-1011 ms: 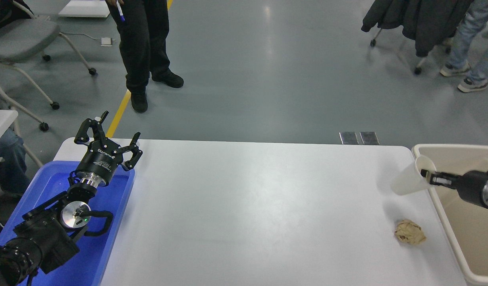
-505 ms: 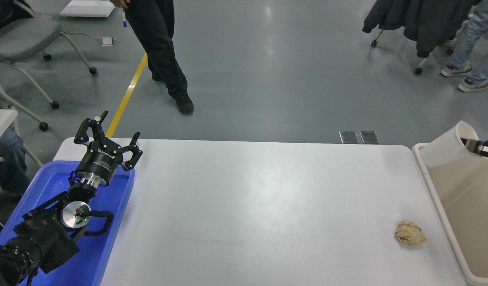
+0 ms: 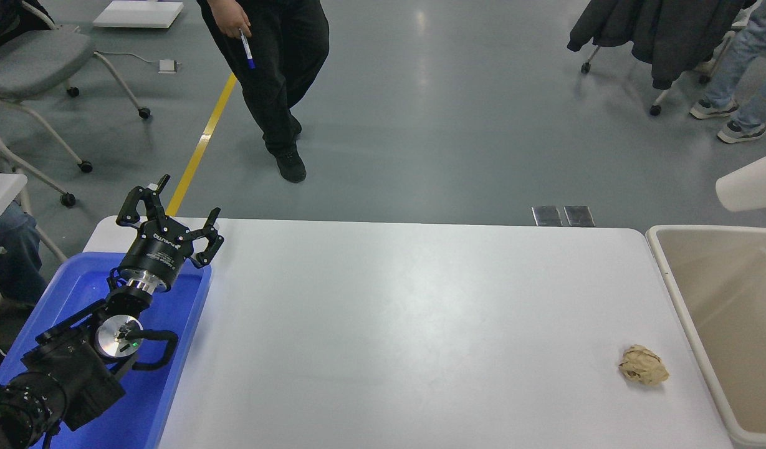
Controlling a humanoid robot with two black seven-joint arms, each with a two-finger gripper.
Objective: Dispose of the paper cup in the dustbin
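Observation:
The off-white paper cup (image 3: 750,187) shows at the right edge, lying on its side in the air above the far end of the beige dustbin (image 3: 672,274). Only its closed end and part of its wall show; its rim and whatever holds it are cut off by the picture's right edge. The right gripper and arm are out of view. My left gripper (image 3: 171,215) is open and parked over the blue tray at the lower left.
A crumpled brown paper ball (image 3: 643,365) lies on the white table (image 3: 407,324) near the dustbin's left rim. A blue tray (image 3: 183,349) sits at the table's left under the left arm. A person (image 3: 277,68) walks on the floor beyond the table; chairs stand behind.
The cup has risen and moved right, from beside the dustbin's left rim to above its far end. The right gripper has left the picture. The person has stepped to the right.

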